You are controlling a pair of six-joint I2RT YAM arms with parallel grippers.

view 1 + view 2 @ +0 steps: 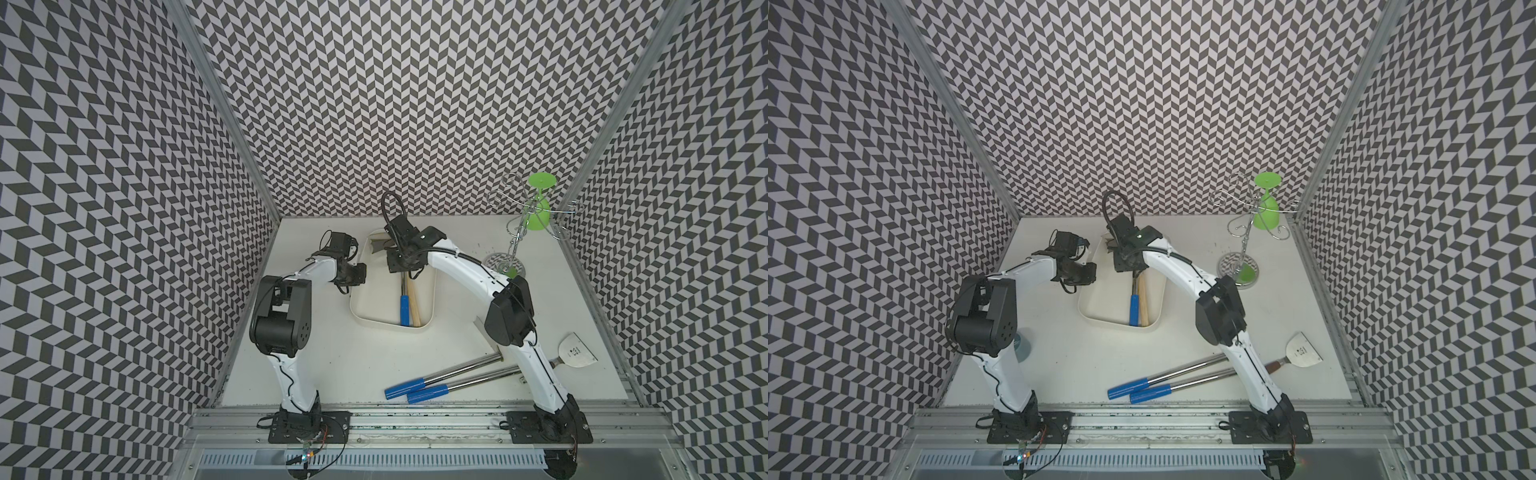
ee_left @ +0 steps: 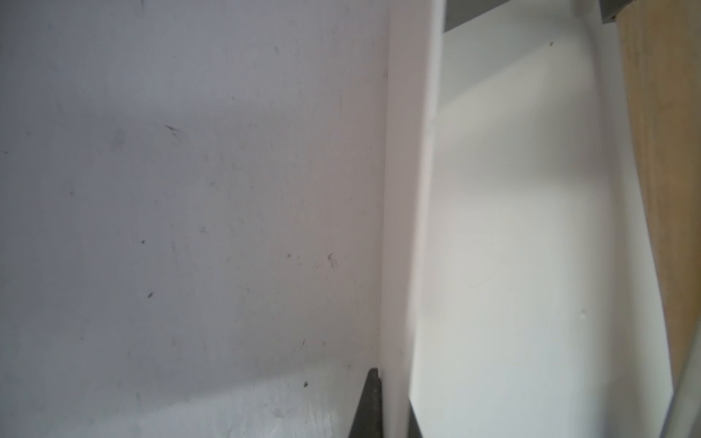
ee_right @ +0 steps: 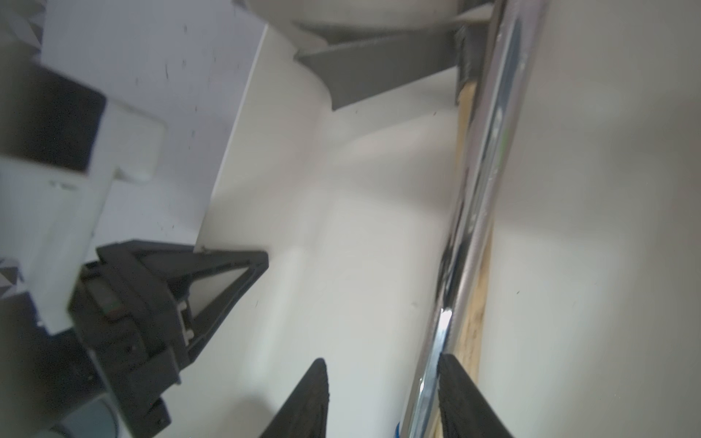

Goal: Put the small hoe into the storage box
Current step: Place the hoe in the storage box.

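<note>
Nearest you, two long blue-gripped tools (image 1: 440, 376) and a scraper (image 1: 575, 353) lie on the tabletop (image 1: 332, 365), under and beside the right forearm. A low swing back could sweep them.

Further in, the small hoe (image 1: 404, 309) lies inside the storage box (image 1: 376, 299), blue grip toward you, alongside a wooden-handled tool (image 1: 414, 308). The right hand (image 1: 406, 268) hangs over the shaft, spread and holding nothing. In the right wrist view one finger (image 3: 455, 390) overlaps the chrome shaft but hangs well above it, so even a sideways or tilted lift should not drag the hoe or roll it.

The left hand (image 1: 358, 274) is pressed together at the box's left wall and seems to pinch it. If that arm moves before letting go, the box may slide or tip.

Farthest, a wire rack (image 1: 513, 232) holding a green glass (image 1: 539, 208) stands close to the right arm's elbow. A swing that way threatens it.

Both top views hide the finger gap and part of the tool heads under the right wrist. The right wrist view shows that gap and a grey blade (image 3: 379, 64), though you cannot tell whose it is. The left wrist view alone shows a dark fingertip (image 2: 370, 402) tight against the wall's outside. Only the top views show what lies outside the box.
</note>
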